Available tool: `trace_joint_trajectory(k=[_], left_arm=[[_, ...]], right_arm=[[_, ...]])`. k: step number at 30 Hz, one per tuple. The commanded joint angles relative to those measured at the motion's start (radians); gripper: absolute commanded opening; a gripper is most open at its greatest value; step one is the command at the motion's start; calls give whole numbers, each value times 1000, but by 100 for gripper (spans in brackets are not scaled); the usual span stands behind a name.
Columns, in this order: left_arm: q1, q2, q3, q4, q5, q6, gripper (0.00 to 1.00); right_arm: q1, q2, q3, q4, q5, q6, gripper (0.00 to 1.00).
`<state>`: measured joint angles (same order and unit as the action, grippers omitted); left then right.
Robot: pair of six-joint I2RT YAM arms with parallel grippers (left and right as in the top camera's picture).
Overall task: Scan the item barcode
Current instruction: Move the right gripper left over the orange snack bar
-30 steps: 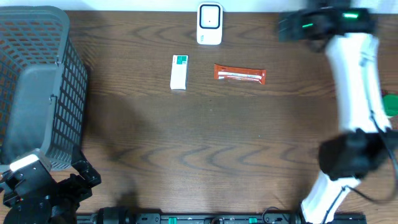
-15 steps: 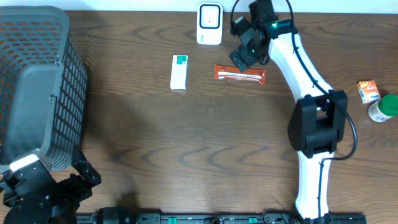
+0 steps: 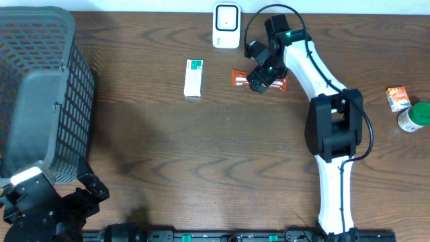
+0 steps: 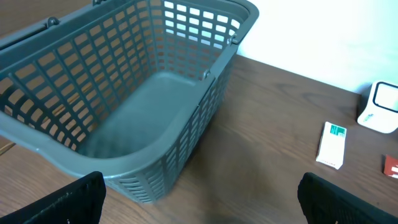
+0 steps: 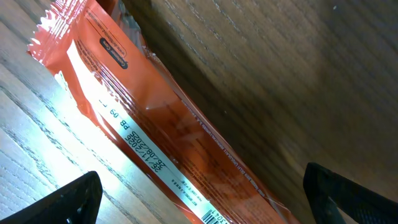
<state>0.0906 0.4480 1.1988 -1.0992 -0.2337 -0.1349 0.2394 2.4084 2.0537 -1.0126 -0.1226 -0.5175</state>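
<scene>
Holds the right hand (image 3: 263, 71) spread wide just above the bar (image 3: 238, 77), clamped on nothing; cannot tell whether the fingers (image 5: 59, 199) touch the wrapper. Shows, in the wrist view, the bar running slantwise between both fingertips, orange foil with a white strip of printed date code facing up, flat on the tabletop (image 3: 201, 154). Has the scanner (image 3: 226, 25) upright just beyond the hand toward the far edge, a little to its left. Has a white box (image 3: 193, 78) further to the hand's left, apart from the bar. Has a small orange carton (image 3: 398, 99) and a green-capped bottle (image 3: 414, 115) well off to the hand's right, side by side. Holds the left hand (image 4: 199, 208) wide apart and empty too, near the front edge, with the grey basket (image 3: 74, 101) just ahead of it and the white box well beyond to its right.
</scene>
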Motion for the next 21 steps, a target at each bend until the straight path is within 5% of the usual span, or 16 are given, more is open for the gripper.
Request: trace_joint_trajectory(k=[1, 18, 21], left_arm=[[4, 2, -4, 0, 6, -8, 100], [4, 2, -4, 0, 6, -8, 100], [4, 2, -4, 0, 6, -8, 100]], right_arm=[[-8, -3, 7, 8, -33, -23, 99], [38, 75, 7, 30, -32, -42, 99], [56, 94, 7, 33, -21, -41, 91]])
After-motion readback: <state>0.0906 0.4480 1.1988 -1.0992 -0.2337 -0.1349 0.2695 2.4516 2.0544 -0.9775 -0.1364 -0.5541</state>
